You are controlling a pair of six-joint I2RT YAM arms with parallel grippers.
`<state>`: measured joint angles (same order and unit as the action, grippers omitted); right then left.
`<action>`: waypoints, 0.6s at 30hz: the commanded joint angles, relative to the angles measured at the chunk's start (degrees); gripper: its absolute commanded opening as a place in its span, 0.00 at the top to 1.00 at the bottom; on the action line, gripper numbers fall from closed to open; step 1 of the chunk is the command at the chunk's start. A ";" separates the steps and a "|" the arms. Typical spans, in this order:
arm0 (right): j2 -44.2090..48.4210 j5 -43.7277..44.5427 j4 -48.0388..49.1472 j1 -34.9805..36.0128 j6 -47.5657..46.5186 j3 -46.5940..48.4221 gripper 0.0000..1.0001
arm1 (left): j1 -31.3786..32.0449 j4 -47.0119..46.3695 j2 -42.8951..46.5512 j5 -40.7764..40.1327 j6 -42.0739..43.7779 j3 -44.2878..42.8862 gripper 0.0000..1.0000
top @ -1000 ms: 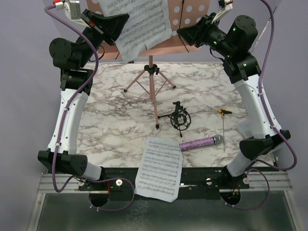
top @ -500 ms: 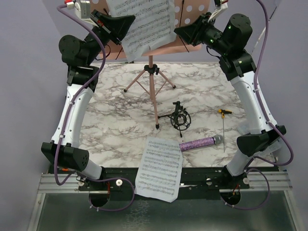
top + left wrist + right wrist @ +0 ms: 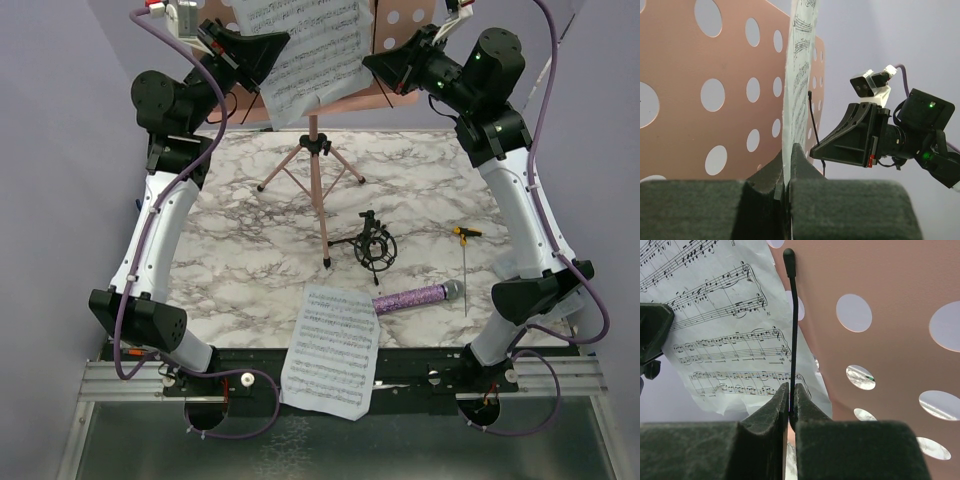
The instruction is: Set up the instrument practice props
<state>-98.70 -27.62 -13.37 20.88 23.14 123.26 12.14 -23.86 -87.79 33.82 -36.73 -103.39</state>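
Two grips are recorded: left claw (image 3: 788,152) closed on the sheet-music page (image 3: 796,95), right claw (image 3: 791,392) closed on the stand's black wire (image 3: 793,325).

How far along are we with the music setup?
Done: the stand is up on its legs. In hand: the left claw pinches a sheet at the stand while the right claw grips its thin wire. Left: the second sheet on the table's near edge, and the microphone lying beside the empty mount.
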 commanded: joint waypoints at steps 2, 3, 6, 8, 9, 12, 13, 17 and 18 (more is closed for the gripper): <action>0.08 -0.67 1.37 -0.40 -0.55 0.18 0.95 | 0.52 -1.37 -0.92 -0.50 0.91 -1.85 1.00; 0.20 -0.57 1.35 -0.38 -0.68 0.02 0.96 | 0.61 -1.39 -1.01 -0.51 0.95 -1.97 1.00; 0.63 -0.43 1.69 -0.38 -0.91 -0.43 1.00 | 0.79 -1.38 -1.31 -0.77 0.96 -2.30 1.00; 1.07 -0.64 2.40 -0.41 -0.97 -1.20 1.00 | 1.14 -1.37 -1.64 -0.86 0.96 -2.45 1.00; 1.31 -0.65 2.60 -0.41 -1.03 -1.48 1.00 | 1.26 -1.38 -1.87 -0.72 0.89 -2.70 1.00; 2.35 -0.26 3.72 -0.38 -1.40 -3.02 1.00 | 1.81 -1.37 -2.47 -0.28 0.83 -3.42 1.00; 2.69 -0.25 4.04 -0.36 -1.59 -3.52 1.00 | 2.11 -1.37 -2.49 -0.25 0.98 -3.55 1.00; 3.93 -1.07 6.16 -0.40 -1.60 -5.85 1.00 | 3.40 -1.37 -3.03 -0.81 1.98 -3.78 1.00; 4.09 -1.20 6.65 -0.38 -1.67 -6.18 1.00 | 3.68 -1.37 -3.20 -0.79 2.15 -3.98 1.00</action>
<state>-96.86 -27.77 -9.47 20.88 22.65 118.93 14.41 -24.08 -90.32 33.74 -36.03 -105.34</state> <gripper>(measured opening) 0.008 0.002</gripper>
